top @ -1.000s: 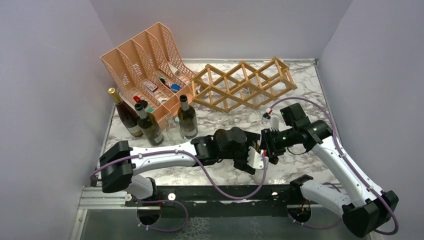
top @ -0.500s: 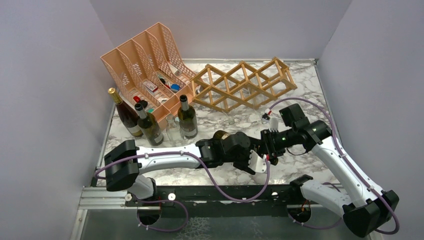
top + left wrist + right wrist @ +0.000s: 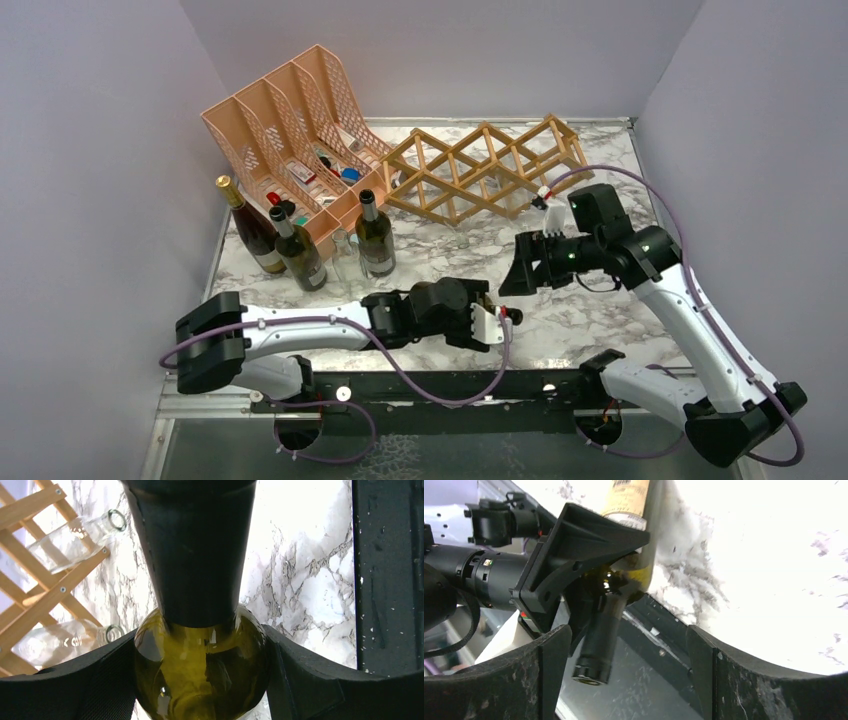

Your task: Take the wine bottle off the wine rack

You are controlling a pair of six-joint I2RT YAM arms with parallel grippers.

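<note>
The wine bottle (image 3: 200, 672) is olive-green glass with a black foil neck. My left gripper (image 3: 200, 645) is shut on its shoulder, both fingers pressed against the glass. In the top view the left gripper (image 3: 490, 322) is low over the table's near edge and its wrist hides the bottle. The right wrist view shows the bottle's neck (image 3: 600, 635) side-on, pointing down the picture. My right gripper (image 3: 626, 635) stands open around empty space just short of the neck. It (image 3: 518, 268) hovers right of centre. The wine rack (image 3: 485, 170) stands at the back and holds clear glass bottles (image 3: 75, 535).
A salmon-pink mesh organiser (image 3: 290, 120) stands at the back left. Three upright wine bottles (image 3: 300, 250) and a small clear one (image 3: 345, 258) stand in front of it. A black rail (image 3: 450, 385) runs along the near edge. Grey walls close in both sides.
My right gripper opened, let go of the bottle's neck and drew back up and right. My left gripper closed on the bottle and carried it left, toward the near edge.
</note>
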